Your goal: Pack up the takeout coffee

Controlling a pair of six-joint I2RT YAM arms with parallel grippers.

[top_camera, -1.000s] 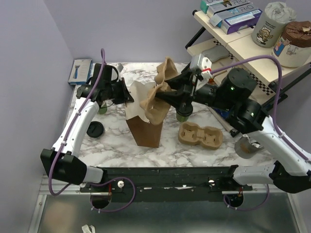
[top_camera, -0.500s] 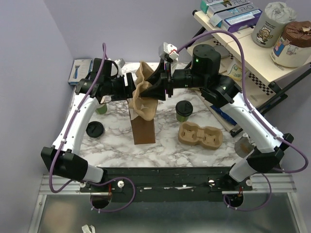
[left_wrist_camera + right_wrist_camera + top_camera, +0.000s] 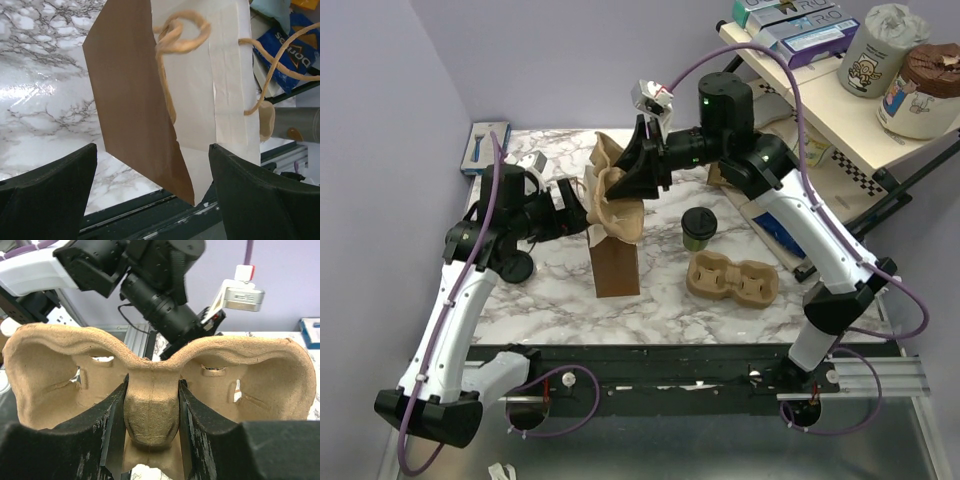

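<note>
Coffee (image 3: 697, 228) is standing lidded on the table (image 3: 550, 290), mid-frame in the top view, right of the bag (image 3: 615, 265) and apart from it. My right gripper (image 3: 151, 405) is clamping the middle bridge of a pulp tray (image 3: 240, 372), holding it at the bag's top. My left gripper (image 3: 572, 203) is gaping wide at the bag's upper left edge, gripping nothing; the bag is showing between its fingers (image 3: 50, 185).
</note>
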